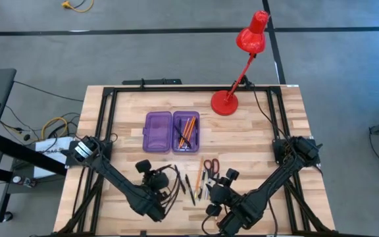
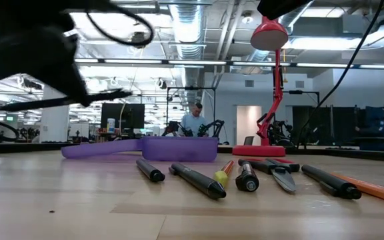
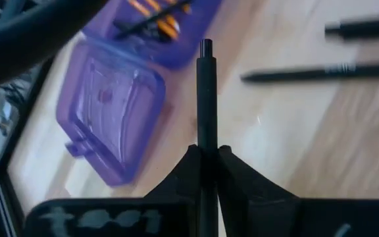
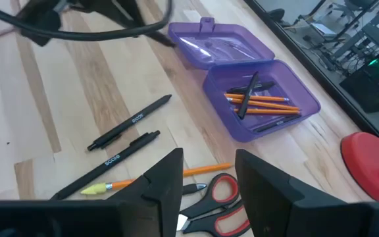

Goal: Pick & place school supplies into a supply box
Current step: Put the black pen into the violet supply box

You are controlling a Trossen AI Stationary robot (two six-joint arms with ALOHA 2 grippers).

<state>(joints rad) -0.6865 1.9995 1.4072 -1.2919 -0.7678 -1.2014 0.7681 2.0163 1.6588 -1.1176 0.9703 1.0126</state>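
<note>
Translucent purple plastic, the hinged pencil case lies open and flat near the middle of the pale wooden tabletop. In the high view we see its left half bare, while its right half holds several thin orange pencils with a slim dark pen lying across them. Behind the case, a red desk lamp stands on its round base.

Our left claw is pinched tight on a slim black pen, which sticks straight out between the fingers; the claw hangs above the tabletop, just in front of the case on the near left.

Our right claw stands with its fingers well apart and holds nothing. It hovers over the loose supplies on the near part of the tabletop, in front of the case. There we see a small pair of red-handled scissors, an orange pencil just beside the scissors, and two black pens lying roughly side by side, slightly apart from each other. A yellow-tipped pen or pencil lies near them; we cannot tell which it is.

In the low view, a person shows far off in the room beyond the tabletop.
</note>
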